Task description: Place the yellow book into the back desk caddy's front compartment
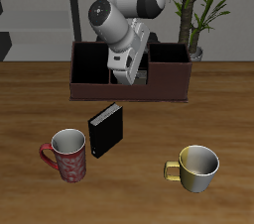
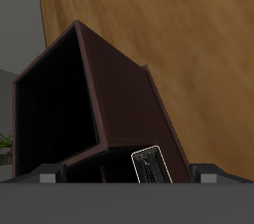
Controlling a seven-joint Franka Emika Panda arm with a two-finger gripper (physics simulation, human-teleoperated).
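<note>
From the exterior view the arm leans over the back desk caddy, its gripper low in the caddy's middle; whether it is spread or pinching cannot be told, and the yellow book is hidden. A black book, a red mug and a yellow mug stand on the desk. The wrist view shows dark cells and a partition, with a small pale-bordered dark object, perhaps the book; no writing is legible.

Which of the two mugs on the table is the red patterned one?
It is the red mug standing beside the black book, with a red handle and a speckled red wall. The other mug is pale yellow and stands apart from the book.
</note>
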